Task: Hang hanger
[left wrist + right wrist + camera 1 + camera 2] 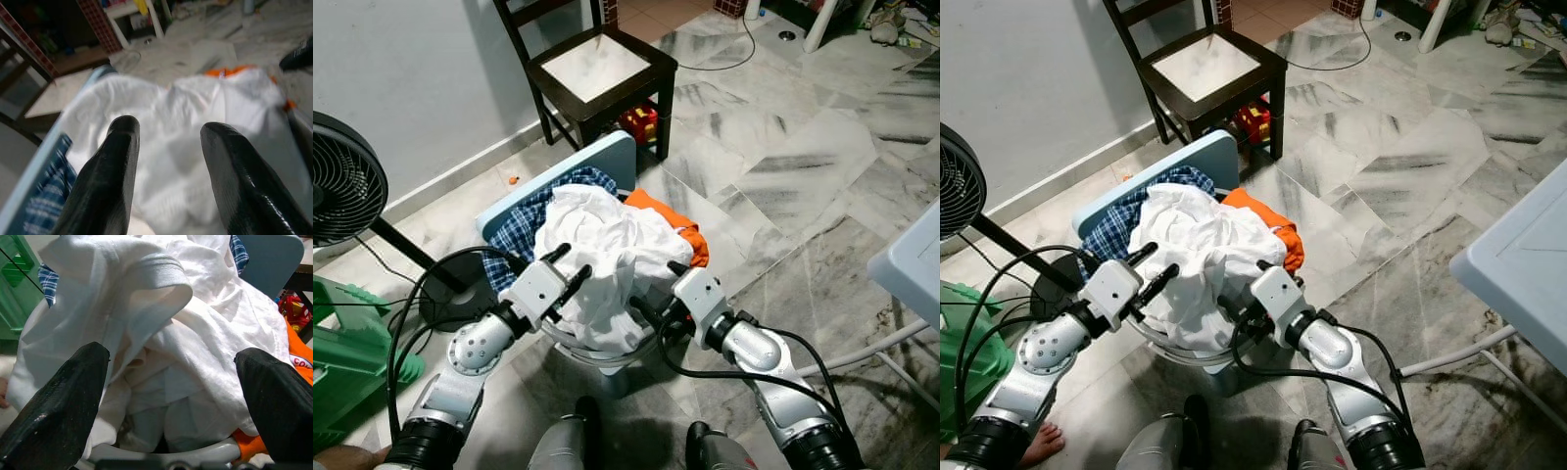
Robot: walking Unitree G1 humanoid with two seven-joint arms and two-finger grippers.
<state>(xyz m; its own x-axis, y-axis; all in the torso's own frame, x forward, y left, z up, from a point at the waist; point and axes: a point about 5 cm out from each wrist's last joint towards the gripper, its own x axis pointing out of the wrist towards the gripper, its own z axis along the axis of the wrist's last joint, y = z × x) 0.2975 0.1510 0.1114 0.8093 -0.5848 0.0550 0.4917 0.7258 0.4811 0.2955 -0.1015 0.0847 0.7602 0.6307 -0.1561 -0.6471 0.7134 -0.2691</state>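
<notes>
Both grippers poised over a heaped laundry basket, with no hanger yet in hand.

At lower centre of the head view, the left gripper (pixel 572 266) and right gripper (pixel 656 294) flank a white garment (pixel 597 250), fingers spread and holding nothing. The job looks barely begun: a grey curved bar under the cloth in the right wrist view may be a hanger or the basket (pixel 161 453) rim; it is too buried to tell. A plaid shirt (pixel 524 230) and orange cloth (pixel 680 227) lie beneath.

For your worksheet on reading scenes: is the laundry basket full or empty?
Full. The basket is heaped above its rim with a white cloth, a blue checked shirt and an orange garment.
</notes>
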